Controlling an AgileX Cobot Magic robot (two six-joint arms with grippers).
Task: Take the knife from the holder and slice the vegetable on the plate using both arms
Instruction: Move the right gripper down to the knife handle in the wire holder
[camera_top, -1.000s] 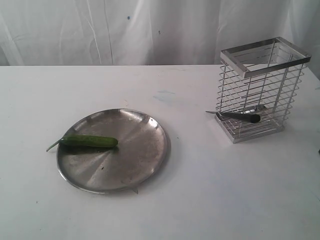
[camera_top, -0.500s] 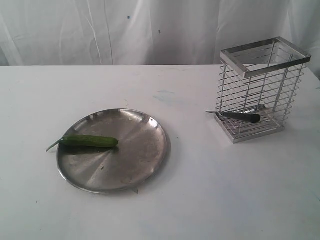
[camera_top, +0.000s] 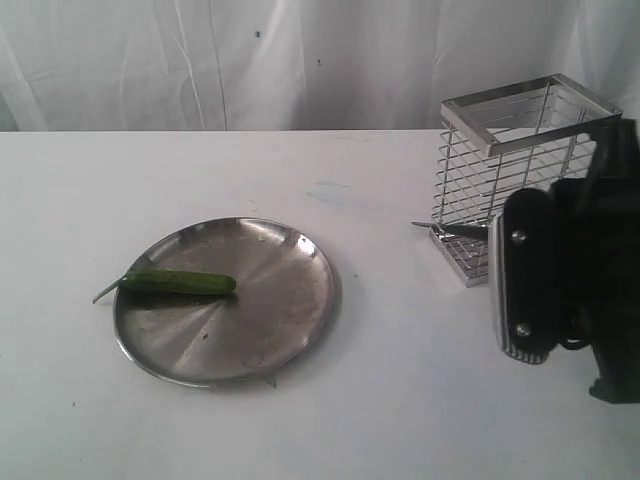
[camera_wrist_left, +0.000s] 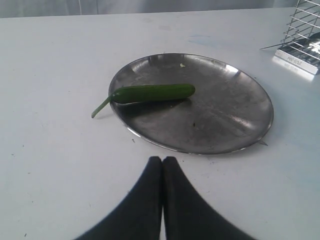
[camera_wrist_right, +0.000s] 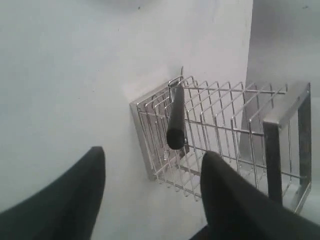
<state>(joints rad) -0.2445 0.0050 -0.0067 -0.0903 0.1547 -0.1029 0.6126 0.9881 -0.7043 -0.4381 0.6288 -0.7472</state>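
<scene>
The dark green vegetable (camera_top: 178, 283) (camera_wrist_left: 152, 93) lies across the left part of the grey steel plate (camera_top: 260, 330) (camera_wrist_left: 225, 115), its pale stem poking over the rim. The wire holder (camera_top: 500, 100) (camera_wrist_right: 220, 125) stands at the right. The knife (camera_top: 445, 228) lies low in it, blade tip sticking out through the bars toward the plate. Its black handle (camera_wrist_right: 176, 120) shows in the right wrist view. My right gripper (camera_wrist_right: 154, 152) is open and empty, just short of the holder's side. My left gripper (camera_wrist_left: 162, 159) is shut on nothing, over bare table near the plate's rim.
The black right arm (camera_top: 570, 280) fills the right edge of the exterior view and hides the holder's lower right part. A white cloth hangs behind the white table (camera_top: 380, 400). The holder's base corner (camera_wrist_left: 300, 55) shows in the left wrist view.
The right arm has come into the exterior view from the right and now covers the knife's handle and part of the holder. Plate, vegetable and knife have not moved.
</scene>
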